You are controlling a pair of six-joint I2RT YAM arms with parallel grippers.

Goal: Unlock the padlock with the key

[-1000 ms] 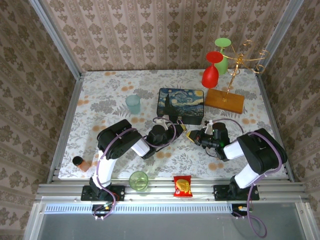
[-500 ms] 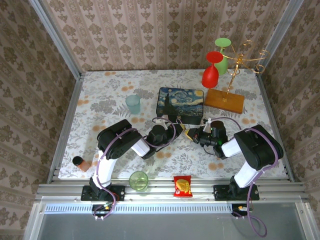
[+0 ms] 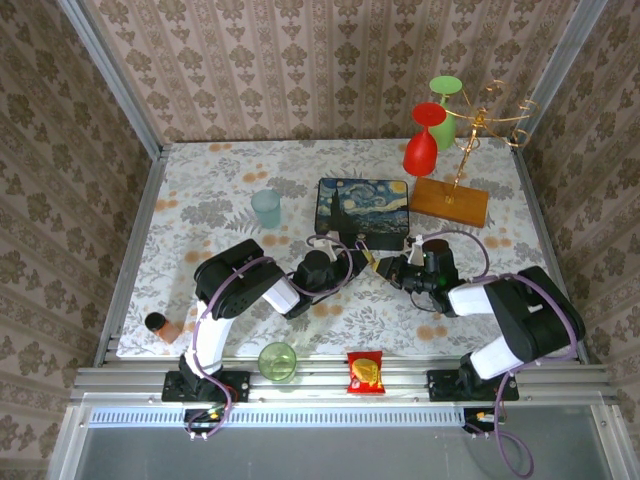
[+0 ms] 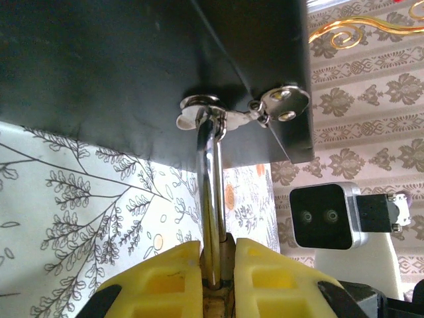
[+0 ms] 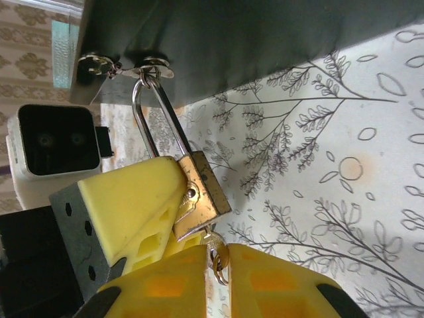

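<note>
Floral-print counter (image 3: 200,190), patterned wallpaper all round. Left fingers (image 4: 175,278) are pressed together on the padlock (image 5: 204,189), pinching its brass body, and the shackle (image 4: 211,192) runs up out of that pinch. Right fingers (image 5: 265,278) are nearly together with the key (image 5: 217,257) in the slit between them, at the lock's underside; whether they clamp it or sit loose, cannot tell. Padlock hangs by the shackle from the metal hasp (image 4: 199,103) on the dark front wall of the Starry Night box (image 3: 362,208), just above the counter, between the two arms. Step in hand, as I judge it: turning the key. To do it well, left should hold the body rigid while right gets a firm bite on the key head and twists about the key's own axis. No sideways drag on the hasp. Body pulls down off the shackle only once it releases.
</note>
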